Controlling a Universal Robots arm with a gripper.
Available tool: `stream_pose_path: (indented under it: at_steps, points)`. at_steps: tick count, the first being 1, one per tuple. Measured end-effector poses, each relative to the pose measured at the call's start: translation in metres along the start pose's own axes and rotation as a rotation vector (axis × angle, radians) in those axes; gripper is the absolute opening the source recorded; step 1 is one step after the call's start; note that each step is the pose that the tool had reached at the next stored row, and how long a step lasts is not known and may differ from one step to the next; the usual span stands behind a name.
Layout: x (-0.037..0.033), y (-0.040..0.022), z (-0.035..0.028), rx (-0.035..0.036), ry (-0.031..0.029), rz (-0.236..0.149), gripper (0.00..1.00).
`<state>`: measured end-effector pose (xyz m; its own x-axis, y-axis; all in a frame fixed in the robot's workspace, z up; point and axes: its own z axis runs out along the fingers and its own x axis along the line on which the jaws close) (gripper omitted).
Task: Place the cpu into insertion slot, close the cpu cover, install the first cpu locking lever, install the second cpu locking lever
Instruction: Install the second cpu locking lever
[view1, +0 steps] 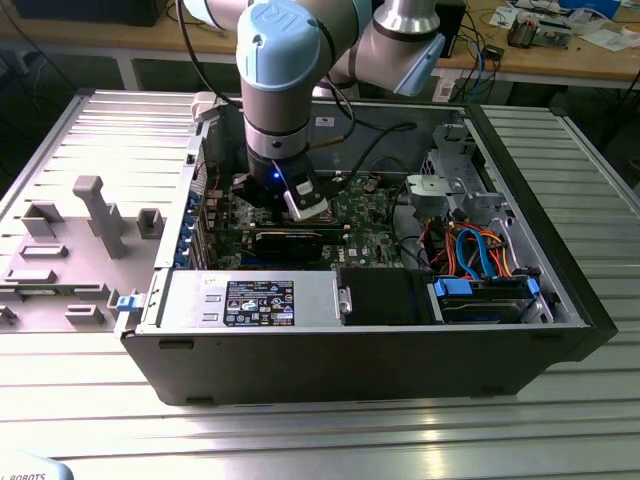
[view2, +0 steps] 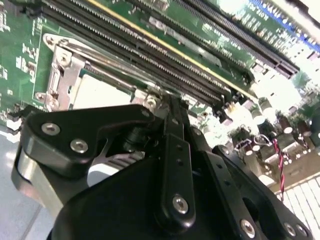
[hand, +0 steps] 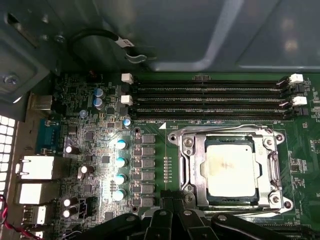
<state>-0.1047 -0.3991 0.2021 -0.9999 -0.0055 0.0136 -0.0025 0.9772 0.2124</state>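
The cpu (hand: 232, 167) lies flat in the insertion slot (hand: 176, 138), its silver-grey top showing through the window of the cpu cover (hand: 196, 165), which is folded down over it. A thin wire locking lever (hand: 240, 128) runs along the socket edge nearest the memory slots. My gripper (hand: 175, 202) is shut and sits low at the socket edge away from those slots, holding nothing I can see. In the second wrist view the gripper (view2: 160, 100) tip rests by a corner of the cover (view2: 65, 75), with the cpu (view2: 100, 92) just behind. In the exterior view the gripper (view1: 305, 205) is down inside the open computer case.
Long black memory slots (hand: 210, 95) lie beside the socket. A black graphics card (view1: 290, 240) sits close to the gripper. A power supply (view1: 250, 300) lines the near wall, and a drive bay with blue and orange cables (view1: 480, 260) is at the exterior view's right. Grey fixture blocks (view1: 70, 250) lie outside the case.
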Motion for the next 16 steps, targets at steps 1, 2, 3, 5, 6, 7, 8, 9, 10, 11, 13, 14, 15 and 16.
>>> stream_pose_path:
  at_steps: [1,2,3,5,6,7,8,9,10,11,13,14,15,16]
  points:
    - [0.0001,0.0004,-0.0017,0.0,0.0,0.0,0.11]
    - [0.0003,0.0009,-0.0039,-0.0001,0.0,0.0,0.11]
    - [0.0007,0.0014,-0.0062,-0.0001,0.0,0.0,0.11]
    - [0.0007,0.0022,-0.0097,-0.0001,0.0,0.0,0.11]
    - [0.0008,0.0026,-0.0117,0.0,0.0,0.0,0.11]
    - [0.0008,0.003,-0.0135,-0.0001,0.0,0.0,0.11]
    - [0.0008,0.0035,-0.0157,-0.0001,0.0,0.0,0.11]
    - [0.0009,0.0039,-0.0176,0.0,0.0001,0.0,0.11]
    - [0.0009,0.0039,-0.0176,-0.0003,0.0,0.0,0.11]
    - [0.0009,0.0039,-0.0176,-0.0005,-0.0001,0.0,0.11]
    - [0.0009,0.0039,-0.0177,-0.0006,0.0,0.0,0.11]
    - [0.0009,0.0039,-0.0177,-0.0008,0.0,0.0,0.11]
    - [0.0009,0.0039,-0.0177,-0.0009,0.0,0.0,0.11]
    - [0.001,0.0039,-0.0177,-0.0009,0.0,0.0,0.11]
